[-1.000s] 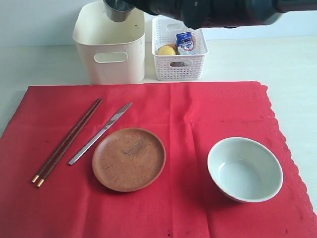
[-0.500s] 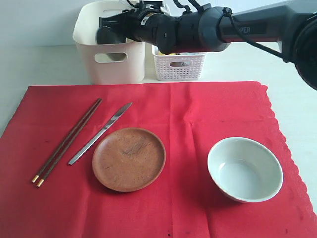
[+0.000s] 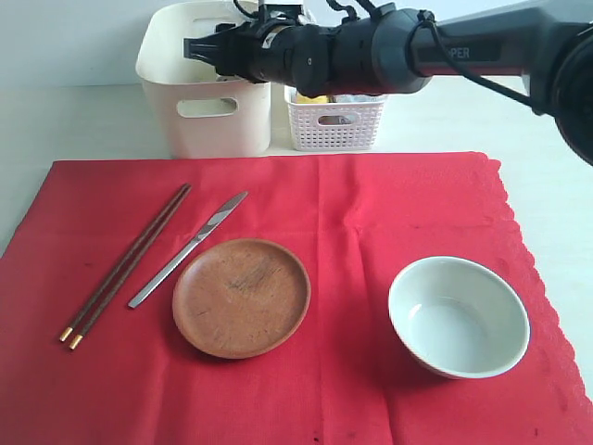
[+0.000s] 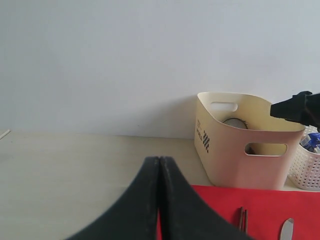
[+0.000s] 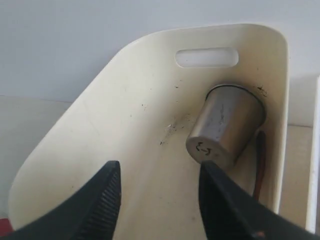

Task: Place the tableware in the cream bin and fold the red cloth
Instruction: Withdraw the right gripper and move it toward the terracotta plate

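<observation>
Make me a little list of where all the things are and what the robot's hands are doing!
steel cup: inside the cream bin, not gripped
right gripper: open, reaching into the bin above the cup
left gripper: shut, holding nothing
on the red cloth: brown plate, bowl, knife, chopsticks
cloth state: spread flat, not folded
white basket: beside the bin

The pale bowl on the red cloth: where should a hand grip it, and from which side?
Probably the rim of the bowl, from straight above, one finger inside, one outside: it sits upright and open, and looks too wide to span.
</observation>
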Robot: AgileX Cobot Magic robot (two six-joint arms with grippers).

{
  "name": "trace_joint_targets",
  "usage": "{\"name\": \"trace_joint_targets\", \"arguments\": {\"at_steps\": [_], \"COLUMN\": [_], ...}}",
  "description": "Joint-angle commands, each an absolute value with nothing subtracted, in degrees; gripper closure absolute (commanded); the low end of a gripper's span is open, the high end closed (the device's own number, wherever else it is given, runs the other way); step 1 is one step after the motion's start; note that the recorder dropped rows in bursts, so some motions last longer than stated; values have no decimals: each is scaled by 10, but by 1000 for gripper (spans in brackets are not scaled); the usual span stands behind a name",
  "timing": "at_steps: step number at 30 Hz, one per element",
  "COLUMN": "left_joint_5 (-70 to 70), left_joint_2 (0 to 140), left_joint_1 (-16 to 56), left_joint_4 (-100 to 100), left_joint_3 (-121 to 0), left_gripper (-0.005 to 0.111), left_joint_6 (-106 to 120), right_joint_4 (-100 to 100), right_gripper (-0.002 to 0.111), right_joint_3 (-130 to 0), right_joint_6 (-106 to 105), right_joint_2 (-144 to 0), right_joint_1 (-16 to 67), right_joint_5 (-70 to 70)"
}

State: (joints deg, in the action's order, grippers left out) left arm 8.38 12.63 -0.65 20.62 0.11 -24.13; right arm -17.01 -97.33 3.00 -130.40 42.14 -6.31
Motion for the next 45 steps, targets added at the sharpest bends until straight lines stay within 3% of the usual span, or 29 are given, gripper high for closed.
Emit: {"name": "trace_joint_targets", "arguments": {"at_steps": [1,11,21,34,45], "left_joint_5": [83,83,83,83,83], "left_joint_2": [124,124,124,124,124], "left_joint_1": [-8,-8,-8,-8,-8], "left_joint_4": [206,206,206,206,206], "left_joint_3": [0,0,0,0,0], "left_gripper": [106,106,106,106,106], "left_joint_6": [-242,-242,-242,-242,-242], "right_joint_4": [-168,-155,-99,-99,-102], "right_gripper": [60,63,108,108,108], "right_joint_3": [-978,-978,-961,-734,-642], "right_joint_6": [11,-56,-64,-87,-90], "right_joint_2": [-1264,-1174,-1076,-946,-905], "right_joint_1": [420,420,420,420,420], "right_joint_5": [-9,150,261,248,223]}}
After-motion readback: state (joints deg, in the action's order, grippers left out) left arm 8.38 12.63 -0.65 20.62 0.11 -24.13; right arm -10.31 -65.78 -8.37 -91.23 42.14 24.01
